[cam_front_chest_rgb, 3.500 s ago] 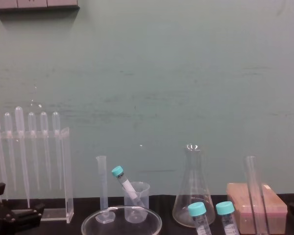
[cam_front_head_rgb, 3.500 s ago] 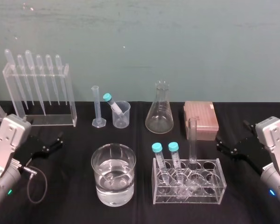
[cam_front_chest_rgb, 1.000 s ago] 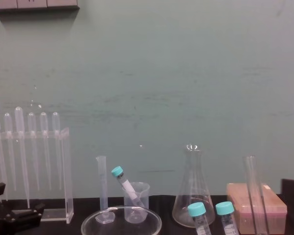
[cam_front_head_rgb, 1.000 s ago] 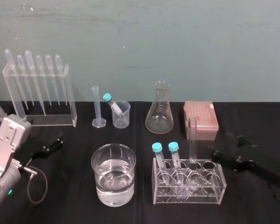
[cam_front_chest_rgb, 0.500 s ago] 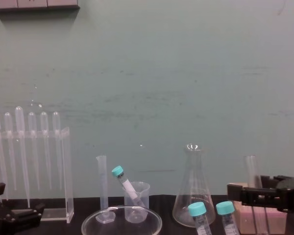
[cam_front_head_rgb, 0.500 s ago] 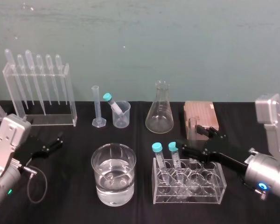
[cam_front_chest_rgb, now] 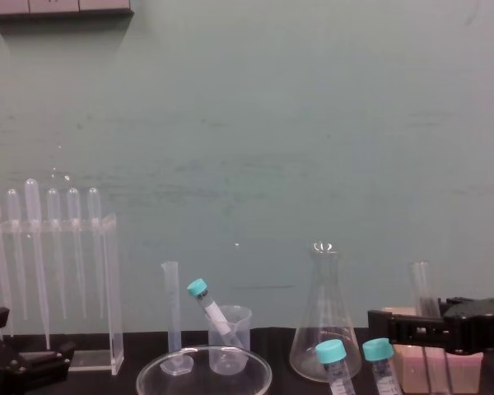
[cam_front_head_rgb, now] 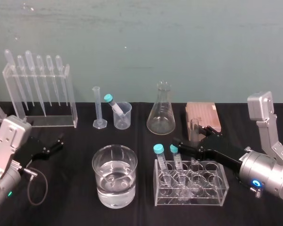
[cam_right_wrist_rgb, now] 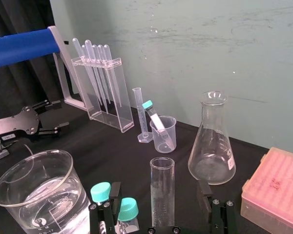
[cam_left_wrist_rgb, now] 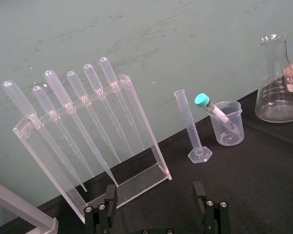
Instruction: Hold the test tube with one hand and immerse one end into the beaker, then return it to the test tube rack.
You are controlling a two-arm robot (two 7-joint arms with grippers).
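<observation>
Bench lot on a black-covered table [cam_front_head_rgb: 80,207], noted from the robot's cameras. Pipette stand [cam_front_head_rgb: 37,89]: back left, well apart from the work, with no evident part in it. Right arm: reaches in low from the right, so the right gripper [cam_front_head_rgb: 192,136] meets the tube side-on, above the rack's top plate. Its jaws stand apart, one on either side of the glass, and grasp nothing yet; this reads as the instant ahead of closing. Left gripper [cam_front_head_rgb: 56,142]: parked at the table's left, jaws likewise spread and empty, presumably out of the way because one hand suffices. Wide glass beaker [cam_front_head_rgb: 114,174]: part filled with clear liquid, front centre, just beside the rack. Test tube rack [cam_front_head_rgb: 212,194]: front right, holding its contents upright. Conical flask [cam_front_head_rgb: 161,113] and pink box [cam_front_head_rgb: 203,115]: behind the rack. Small plastic cup: back centre, beside a graduated cylinder [cam_front_head_rgb: 97,108] and well apart from the rack. A leaning capped tube [cam_front_head_rgb: 114,104] occupies it. Test tube [cam_front_head_rgb: 194,126]: upright in a rear rack hole, near two teal-capped tubes [cam_front_head_rgb: 159,150], mouth open and standing proud of the rack, which favours a side grip. Not determinable: whether either finger touches the glass. The tube's lower end is lost among rack reflections and crossed by the near finger. In the chest view its lower length runs off the bottom edge.
</observation>
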